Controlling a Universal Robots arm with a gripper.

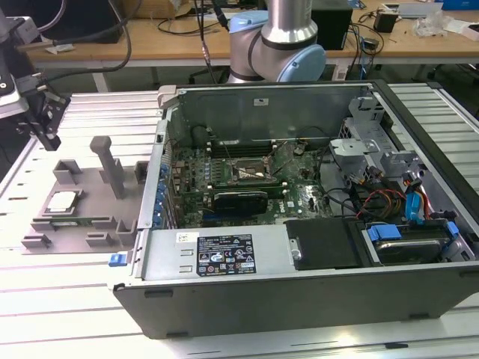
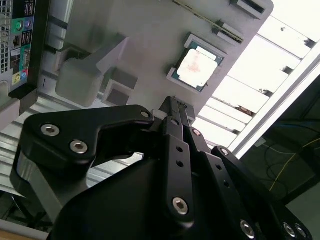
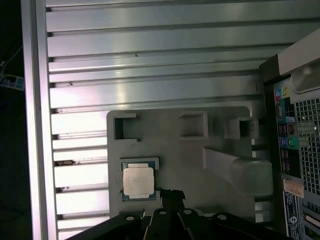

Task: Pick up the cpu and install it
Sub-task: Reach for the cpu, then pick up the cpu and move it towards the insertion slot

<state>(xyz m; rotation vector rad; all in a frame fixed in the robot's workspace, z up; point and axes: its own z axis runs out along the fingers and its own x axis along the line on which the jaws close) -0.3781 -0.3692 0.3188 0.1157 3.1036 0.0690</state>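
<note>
With jaws of the gripper [image 3: 167,192] pressed tip to tip and empty, near the cpu [image 3: 138,181] seated flat in its pocket on the grey tray [image 3: 165,150]: spread wide first, centre squarely over it, descend level, pinch opposite edges only.

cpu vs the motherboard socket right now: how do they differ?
Place: the cpu lies in a recess of the grey fixture plate, outside the computer case; the motherboard socket sits inside it.
Look: the cpu shows a plain bright metal top; the motherboard socket shows a dark centre inside a metal frame.
Shared: both are square and lie flat.
</note>
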